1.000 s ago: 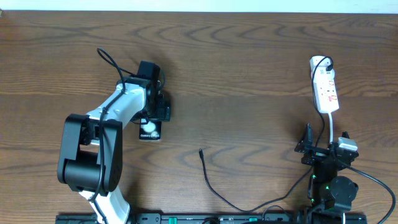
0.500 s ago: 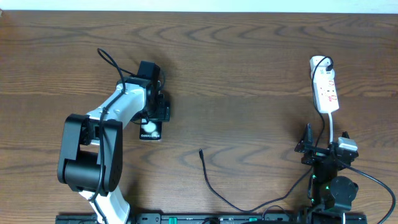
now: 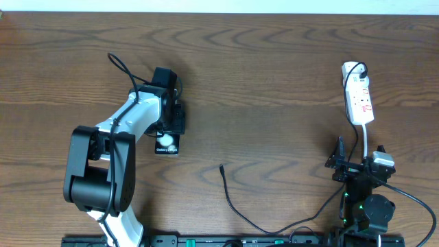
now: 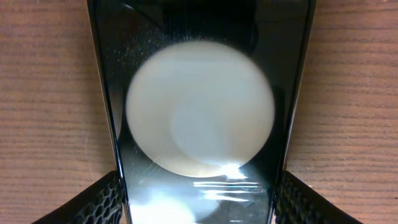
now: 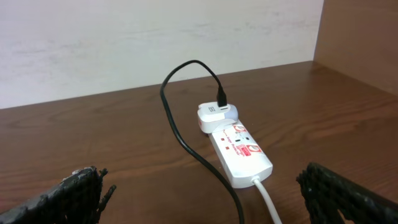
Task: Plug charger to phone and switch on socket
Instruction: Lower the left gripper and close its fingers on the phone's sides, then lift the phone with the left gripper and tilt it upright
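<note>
Hardly anything has shifted since 1 second ago: my left gripper sits a touch differently over the far end of the phone, and the rest lies as it did. From the left wrist camera the phone fills the view, its black face carrying a large white round patch, and my 2 fingers flank its long edges, close against them. I cannot tell whether they actually pinch it. The phone lies flat on the wooden table, left of centre. The charger cable curves across the near side of the table, and its plug tip lies loose, well apart from the phone. My right gripper is held well above the table's right side, fingers spread wide with nothing between them. Beyond it lies the white power strip, a white adapter plugged in at its far end.
</note>
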Controlling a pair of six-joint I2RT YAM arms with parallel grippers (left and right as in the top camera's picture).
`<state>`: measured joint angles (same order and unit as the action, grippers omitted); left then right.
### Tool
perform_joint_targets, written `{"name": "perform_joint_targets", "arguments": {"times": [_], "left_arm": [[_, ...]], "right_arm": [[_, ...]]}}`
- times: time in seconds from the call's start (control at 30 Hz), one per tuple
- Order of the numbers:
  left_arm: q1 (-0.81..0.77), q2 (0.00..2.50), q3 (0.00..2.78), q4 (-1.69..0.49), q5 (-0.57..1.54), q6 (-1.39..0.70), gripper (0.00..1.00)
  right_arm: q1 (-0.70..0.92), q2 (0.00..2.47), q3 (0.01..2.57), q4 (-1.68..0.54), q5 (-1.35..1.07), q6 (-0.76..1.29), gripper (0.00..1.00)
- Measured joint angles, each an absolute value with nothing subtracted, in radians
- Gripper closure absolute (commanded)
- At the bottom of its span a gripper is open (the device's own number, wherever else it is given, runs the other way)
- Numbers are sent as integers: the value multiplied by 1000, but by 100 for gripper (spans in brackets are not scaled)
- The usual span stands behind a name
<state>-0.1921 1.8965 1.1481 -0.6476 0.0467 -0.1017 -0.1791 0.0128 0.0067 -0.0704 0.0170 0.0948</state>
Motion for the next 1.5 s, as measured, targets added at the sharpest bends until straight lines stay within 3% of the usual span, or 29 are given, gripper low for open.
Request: {"name": "perform_joint_targets", "arguments": {"times": [0.33,0.47,1.5], "left_arm": [[-192,1897,1148,-648,47,-103,71],[-192,1897,1148,-647,47,-103,92],[-192,1908,1180,-674,33,-100,93]], "right_arm": [[-179,13,7,-70,17,94,1],[-179,13,7,-70,17,94,1],[-179,13,7,-70,17,95,1]]}}
